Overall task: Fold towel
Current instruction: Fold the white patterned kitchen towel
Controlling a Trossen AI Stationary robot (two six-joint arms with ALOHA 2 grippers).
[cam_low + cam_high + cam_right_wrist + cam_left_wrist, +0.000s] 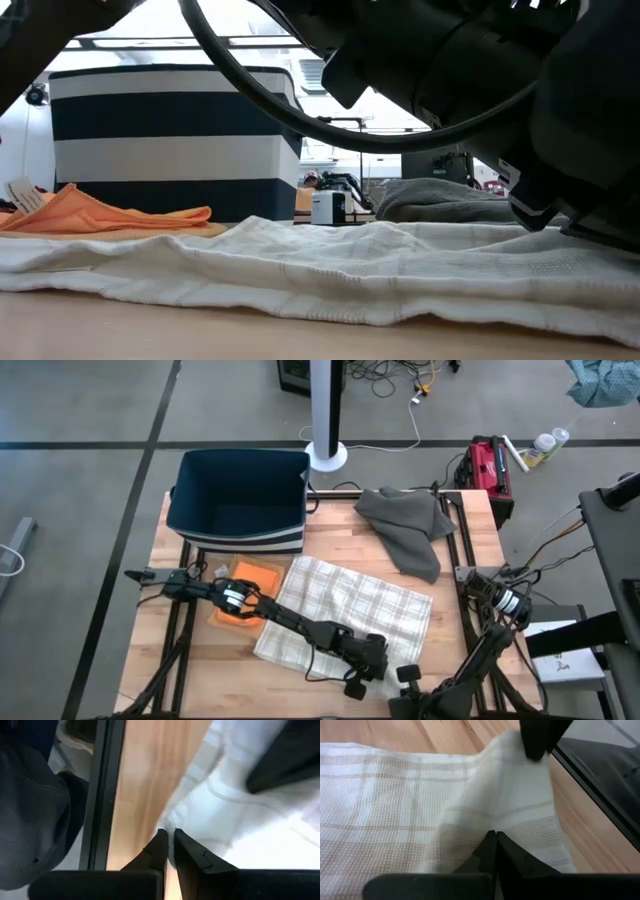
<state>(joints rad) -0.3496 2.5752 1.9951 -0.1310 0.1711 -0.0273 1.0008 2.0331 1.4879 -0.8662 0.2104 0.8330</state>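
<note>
Towel, white checked cloth point(345, 615), lies flat on wooden table point(470, 540) | left gripper point(495, 840) pinches its near edge, fingers closed | right gripper point(169, 840) clamps its corner.

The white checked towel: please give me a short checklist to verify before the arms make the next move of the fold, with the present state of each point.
1. Left gripper shut on the white checked towel: ok, its fingers pinch the cloth in the left wrist view.
2. Right gripper shut on the towel's edge: ok, the fingers meet on the hem.
3. Both grips on the towel's near edge: ok in the high view.
4. Towel lying flat: not ok, ripples show in the low view.
5. Fold path clear: cannot tell; the orange cloth touches the towel's left side, the grey cloth lies near its far corner.
</note>
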